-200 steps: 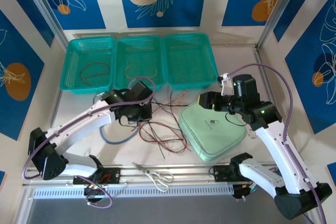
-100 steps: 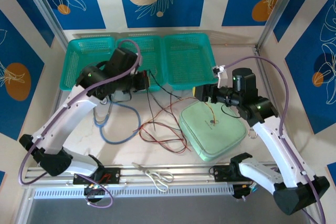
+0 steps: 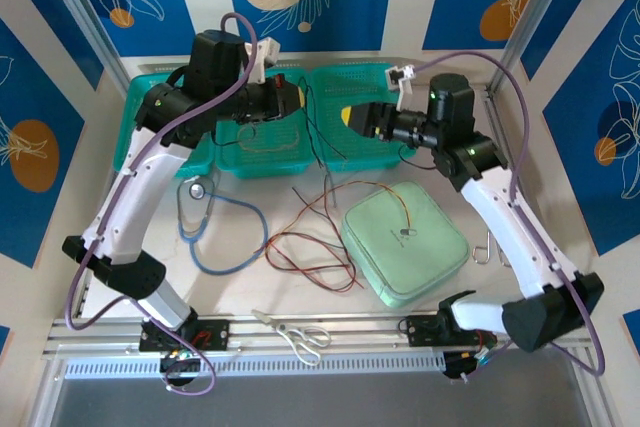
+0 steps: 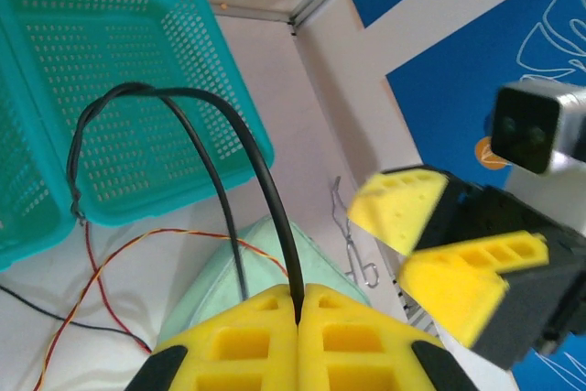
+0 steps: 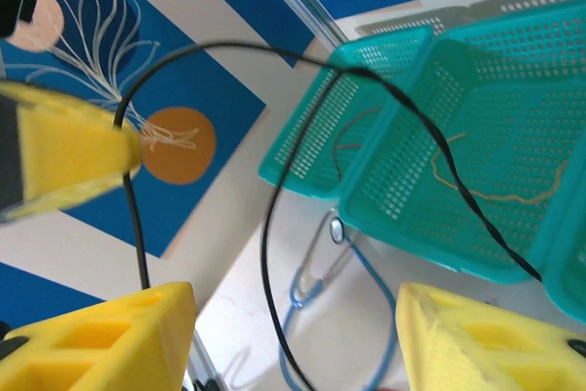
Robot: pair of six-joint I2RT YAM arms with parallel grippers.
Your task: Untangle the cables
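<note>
My left gripper [image 4: 298, 298] is raised over the middle basket [image 3: 262, 162] and is shut on a black cable [image 4: 265, 190] that loops up and hangs down from it. In the top view that gripper [image 3: 290, 97] faces my right gripper [image 3: 352, 117], which stands open a short way off. The black cable's loop [image 5: 265, 254] dangles short of the right gripper's [image 5: 295, 318] spread fingers. A tangle of red, black and yellow cables [image 3: 310, 247] lies on the table. One tan-yellow cable [image 5: 494, 194] lies in the middle basket and a red one [image 5: 352, 130] in the left basket.
Three teal baskets line the back; the right one [image 3: 370, 152] lies under my right gripper. A blue stethoscope [image 3: 215, 227] lies left of the tangle and a mint pouch [image 3: 405, 242] to its right. Scissors [image 3: 295, 332] sit at the near edge, a metal clip [image 3: 483, 247] by the pouch.
My left arm has lifted from the table and swung back over the baskets, drawing the black cable up. My right gripper has risen off the pouch and moved back towards the left gripper.
</note>
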